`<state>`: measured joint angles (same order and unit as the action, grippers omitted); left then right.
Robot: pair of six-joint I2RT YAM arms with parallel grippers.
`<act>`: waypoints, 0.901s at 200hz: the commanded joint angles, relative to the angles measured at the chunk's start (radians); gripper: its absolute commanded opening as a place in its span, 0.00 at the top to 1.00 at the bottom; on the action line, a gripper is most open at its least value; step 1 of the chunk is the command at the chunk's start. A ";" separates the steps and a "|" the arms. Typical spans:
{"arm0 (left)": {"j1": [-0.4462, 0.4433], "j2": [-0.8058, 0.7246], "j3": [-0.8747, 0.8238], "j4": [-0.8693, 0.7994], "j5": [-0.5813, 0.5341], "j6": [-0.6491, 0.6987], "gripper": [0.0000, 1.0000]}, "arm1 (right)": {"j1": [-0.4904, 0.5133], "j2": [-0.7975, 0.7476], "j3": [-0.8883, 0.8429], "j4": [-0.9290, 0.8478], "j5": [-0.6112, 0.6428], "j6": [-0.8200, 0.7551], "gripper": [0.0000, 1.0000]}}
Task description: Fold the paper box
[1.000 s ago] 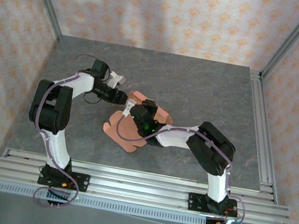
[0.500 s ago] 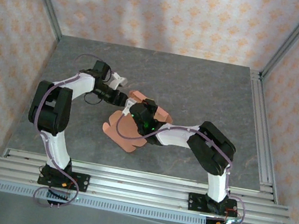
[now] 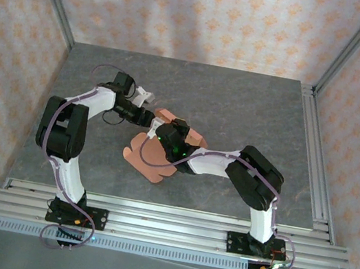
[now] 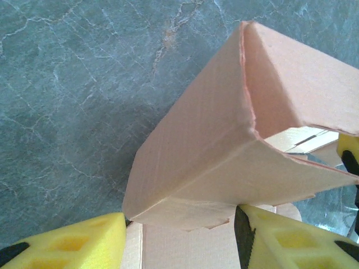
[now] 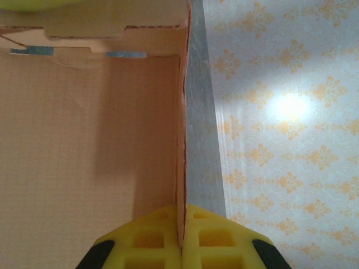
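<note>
The paper box [image 3: 142, 158] is salmon-orange card, partly folded, lying mid-table between both arms. My left gripper [image 3: 149, 118] reaches in from the left at its far end. In the left wrist view a raised, folded end of the box [image 4: 213, 140] sits between the yellow fingers [image 4: 84, 242], but the left gripper [image 4: 179, 224] is part open and doesn't grip it. My right gripper [image 3: 158, 133] is over the box's middle. Its pads [image 5: 151, 241] are shut on the thin edge of an upright wall [image 5: 180, 140], right gripper [image 5: 181, 245]; the box's inside [image 5: 84, 140] lies left.
The grey stone-look table [image 3: 240, 110] stretches away on all sides of the box. Aluminium rails run along the near edge [image 3: 165, 219] and the right side [image 3: 316, 151]. Patterned walls [image 3: 188, 10] close in the back and both sides.
The left gripper has crept slightly right and farther along with the box's far end. The right gripper keeps its hold in almost the same place.
</note>
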<state>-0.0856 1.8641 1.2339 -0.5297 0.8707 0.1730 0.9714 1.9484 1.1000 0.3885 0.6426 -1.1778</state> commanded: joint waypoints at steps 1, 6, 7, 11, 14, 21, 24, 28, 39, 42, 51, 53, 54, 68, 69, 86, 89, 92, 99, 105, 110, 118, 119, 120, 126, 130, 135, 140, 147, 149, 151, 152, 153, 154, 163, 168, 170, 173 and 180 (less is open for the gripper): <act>-0.008 0.011 0.019 0.019 -0.037 -0.034 0.45 | -0.005 -0.007 0.030 -0.040 -0.010 0.025 1.00; -0.010 0.010 0.018 0.025 -0.039 -0.040 0.45 | -0.004 -0.007 0.031 -0.043 -0.011 0.028 1.00; -0.011 0.009 0.018 0.027 -0.039 -0.041 0.45 | -0.005 -0.007 0.032 -0.043 -0.011 0.028 1.00; -0.010 0.009 0.017 0.033 -0.040 -0.044 0.45 | -0.004 -0.007 0.032 -0.045 -0.012 0.031 1.00; -0.010 0.008 0.018 0.034 -0.039 -0.045 0.45 | -0.004 -0.008 0.031 -0.045 -0.012 0.032 1.00; -0.012 0.007 0.016 0.038 -0.032 -0.047 0.45 | -0.004 -0.008 0.032 -0.048 -0.014 0.038 1.00; -0.011 0.007 0.017 0.040 -0.029 -0.048 0.45 | -0.004 -0.008 0.033 -0.049 -0.014 0.040 1.00; -0.012 0.007 0.015 0.042 -0.025 -0.050 0.45 | -0.004 -0.008 0.035 -0.052 -0.015 0.042 1.00; -0.014 0.005 0.014 0.046 -0.019 -0.053 0.45 | -0.005 -0.009 0.035 -0.053 -0.018 0.049 1.00; -0.013 0.004 0.013 0.046 -0.016 -0.052 0.45 | -0.005 -0.009 0.035 -0.054 -0.020 0.052 1.00; -0.015 0.004 0.012 0.043 -0.008 -0.048 0.44 | -0.005 -0.010 0.036 -0.059 -0.022 0.060 1.00; -0.015 0.004 0.012 0.042 -0.005 -0.045 0.44 | -0.005 -0.010 0.036 -0.060 -0.022 0.062 1.00; -0.015 0.004 0.012 0.041 -0.005 -0.044 0.44 | -0.005 -0.010 0.037 -0.061 -0.023 0.062 1.00; -0.015 0.001 0.009 0.026 0.005 -0.025 0.44 | -0.006 -0.011 0.035 -0.069 -0.025 0.072 1.00; -0.015 0.000 0.009 0.025 0.005 -0.024 0.44 | -0.005 -0.011 0.036 -0.071 -0.025 0.073 1.00; -0.010 -0.019 -0.007 0.027 0.004 -0.008 0.44 | -0.008 -0.010 0.038 -0.071 -0.015 0.072 1.00; -0.008 -0.023 -0.011 0.029 0.006 -0.007 0.44 | -0.009 -0.010 0.038 -0.070 -0.012 0.072 1.00; -0.007 -0.028 -0.014 0.031 0.010 -0.003 0.44 | -0.009 -0.010 0.037 -0.068 -0.009 0.072 1.00; -0.001 -0.036 -0.020 0.032 0.024 0.005 0.45 | -0.011 -0.009 0.038 -0.065 -0.002 0.071 1.00; 0.003 -0.041 -0.023 0.030 0.042 0.014 0.45 | -0.012 -0.010 0.038 -0.062 -0.001 0.071 1.00; 0.007 -0.045 -0.023 0.023 0.056 0.023 0.45 | -0.011 -0.011 0.037 -0.060 0.000 0.071 1.00; 0.013 -0.046 -0.019 0.011 0.075 0.037 0.45 | -0.011 -0.011 0.038 -0.056 0.004 0.070 1.00; 0.013 -0.046 -0.018 0.009 0.077 0.038 0.45 | -0.011 -0.012 0.038 -0.056 0.004 0.069 1.00; 0.014 -0.047 -0.019 0.008 0.078 0.040 0.45 | -0.013 -0.011 0.038 -0.055 0.005 0.068 1.00; 0.017 -0.046 -0.017 0.003 0.087 0.048 0.45 | -0.014 -0.010 0.039 -0.048 0.010 0.064 1.00; 0.018 -0.048 -0.016 0.000 0.091 0.052 0.45 | -0.013 -0.009 0.039 -0.042 0.013 0.058 1.00; 0.020 -0.048 -0.016 -0.002 0.097 0.056 0.45 | -0.014 -0.007 0.041 -0.035 0.018 0.049 1.00; 0.021 -0.048 -0.013 -0.005 0.103 0.062 0.45 | -0.013 -0.006 0.041 -0.029 0.019 0.040 1.00; 0.024 -0.044 -0.009 -0.012 0.116 0.074 0.45 | -0.013 -0.004 0.040 -0.020 0.021 0.031 1.00; 0.024 -0.043 -0.007 -0.013 0.120 0.077 0.45 | -0.013 -0.004 0.040 -0.020 0.020 0.030 1.00; 0.025 -0.041 -0.006 -0.015 0.123 0.081 0.45 | -0.013 -0.003 0.040 -0.018 0.019 0.028 1.00; 0.025 -0.041 -0.004 -0.016 0.125 0.083 0.45 | -0.014 -0.004 0.039 -0.018 0.019 0.027 1.00; 0.025 -0.040 -0.003 -0.017 0.126 0.085 0.45 | -0.013 -0.004 0.039 -0.018 0.020 0.026 1.00; 0.025 -0.040 -0.003 -0.018 0.128 0.085 0.45 | -0.013 -0.005 0.038 -0.017 0.019 0.026 1.00; 0.027 -0.028 0.010 -0.028 0.140 0.096 0.45 | -0.013 -0.007 0.040 -0.018 0.012 0.025 1.00; 0.027 -0.022 0.023 -0.039 0.145 0.108 0.45 | -0.013 -0.009 0.040 -0.021 0.007 0.025 1.00; 0.027 -0.021 0.029 -0.048 0.149 0.115 0.45 | -0.013 -0.008 0.040 -0.022 0.006 0.025 1.00; 0.027 -0.016 0.036 -0.060 0.155 0.128 0.45 | -0.013 -0.010 0.040 -0.023 0.003 0.026 1.00; 0.027 -0.003 0.054 -0.092 0.181 0.171 0.45 | -0.013 -0.012 0.037 -0.025 -0.002 0.027 1.00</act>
<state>-0.0643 1.8614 1.2263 -0.5282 0.9627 0.2283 0.9619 1.9484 1.1130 0.3588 0.6323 -1.1385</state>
